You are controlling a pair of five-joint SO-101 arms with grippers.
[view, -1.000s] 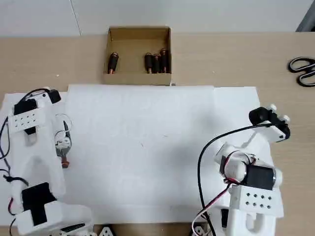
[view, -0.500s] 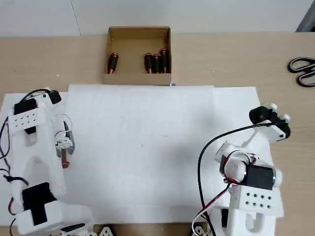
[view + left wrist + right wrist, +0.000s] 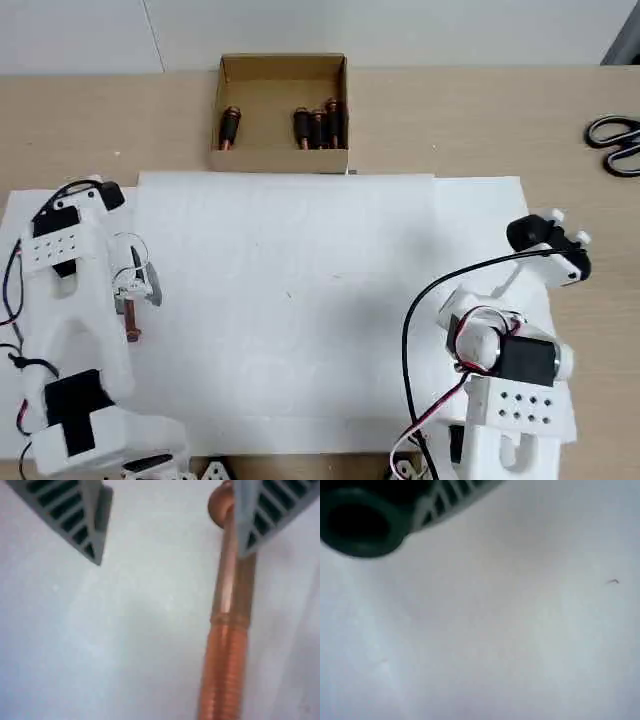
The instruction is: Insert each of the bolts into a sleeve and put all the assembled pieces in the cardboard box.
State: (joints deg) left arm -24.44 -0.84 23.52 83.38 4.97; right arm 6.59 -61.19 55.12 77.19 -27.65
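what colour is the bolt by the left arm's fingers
The bolt is a shiny copper-orange. The left wrist view shows it best.

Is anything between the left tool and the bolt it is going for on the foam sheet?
Nothing visible stands in the way. The left tool is open, low over the white sheet. The bolt lies flat on the sheet with its head end by one of the fingers. Bare sheet shows between the two.
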